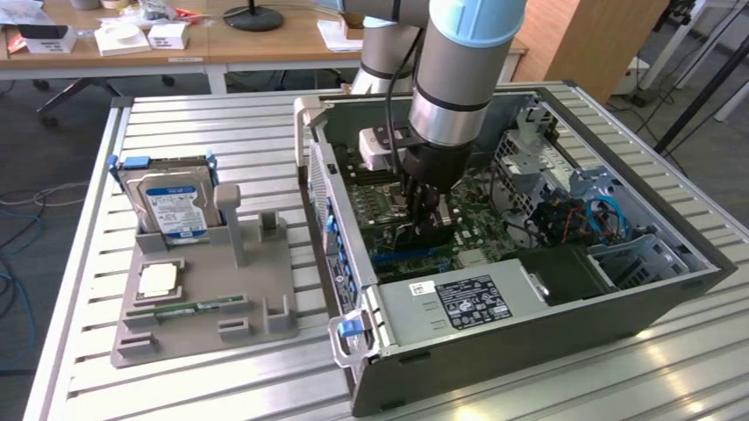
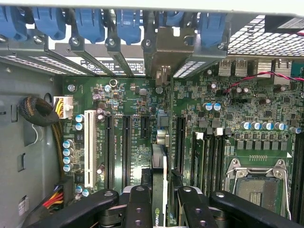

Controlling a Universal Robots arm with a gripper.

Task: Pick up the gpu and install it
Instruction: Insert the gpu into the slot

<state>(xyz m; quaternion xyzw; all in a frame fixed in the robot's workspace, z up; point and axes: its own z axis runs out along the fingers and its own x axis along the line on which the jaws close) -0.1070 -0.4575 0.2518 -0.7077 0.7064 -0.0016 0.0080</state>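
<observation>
The gripper is clamped on the gpu, held edge-on between its fingers above the motherboard inside the computer case. The card's long axis runs parallel to the expansion slots, bracket end toward the case's rear slot covers.

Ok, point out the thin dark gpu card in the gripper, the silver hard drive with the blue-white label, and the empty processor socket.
gpu [image 2: 160, 183]: wrist view, top edge between the fingers.
hard drive [image 1: 174, 207]: exterior view, label face.
processor socket [image 2: 259, 186]: wrist view, socket centre.
</observation>
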